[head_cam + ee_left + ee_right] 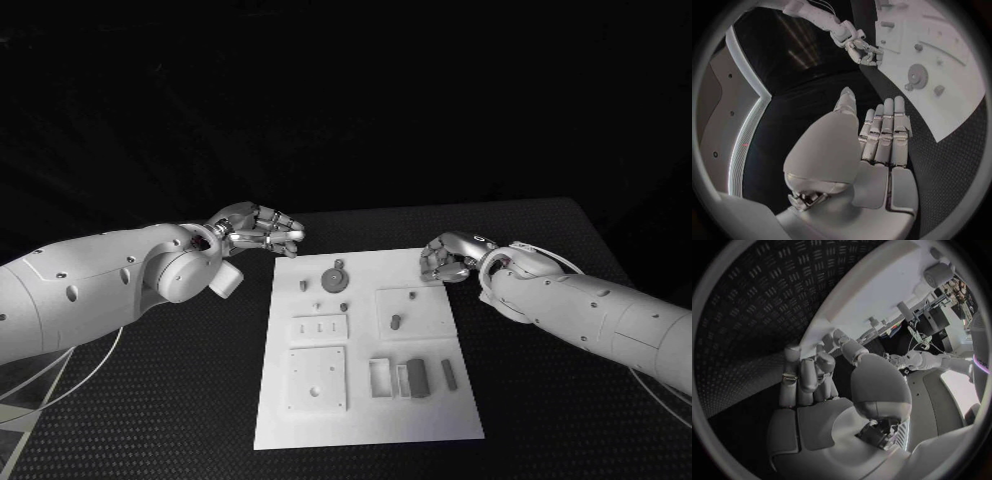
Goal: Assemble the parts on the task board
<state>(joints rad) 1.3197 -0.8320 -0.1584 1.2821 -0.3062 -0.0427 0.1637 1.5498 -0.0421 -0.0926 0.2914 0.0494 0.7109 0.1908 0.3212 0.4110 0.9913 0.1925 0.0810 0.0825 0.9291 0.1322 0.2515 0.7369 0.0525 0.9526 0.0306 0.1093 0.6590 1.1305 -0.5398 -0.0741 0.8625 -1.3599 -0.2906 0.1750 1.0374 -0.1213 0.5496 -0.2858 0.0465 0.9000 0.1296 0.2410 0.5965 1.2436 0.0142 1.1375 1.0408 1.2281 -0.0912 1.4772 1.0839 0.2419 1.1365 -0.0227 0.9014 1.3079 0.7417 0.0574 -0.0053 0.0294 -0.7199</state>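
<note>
Task board (368, 400) lies flat mid-tabletop (548, 420), long axis running away from the robot.

Left robot hand (260, 233) hovers just off the board's far-left corner, over bare tabletop. Wrist view shows its fingers (882, 131) held straight and close together, thumb apart, palm empty. It holds nothing and touches nothing I can see.

Right robot hand (451, 258) sits at the board's far-right edge, fingers curled inward. In its wrist view the fingers (809, 374) bend toward the palm right at the board's edge (873, 295). Nothing visible in the grip. Can't tell if the fingertips touch the board.

Parts on the board, all apart from both hands:
- gear (335, 277) near the far end, left of centre; also seen in the left wrist view (917, 76)
- small peg (304, 284) just left of the gear, another small peg (345, 305) just nearer than it
- square plate with a hole and a peg on it (402, 309) on the right half, mid-board
- small rectangular plate (319, 326) on the left half, mid-board
- bigger square plate (316, 378) on the left, nearer the robot
- open frame piece (381, 377), dark block (417, 378) and thin bar (449, 374) side by side on the near right

The dark block looks upright; it stands close against the frame piece, contact unclear.
</note>
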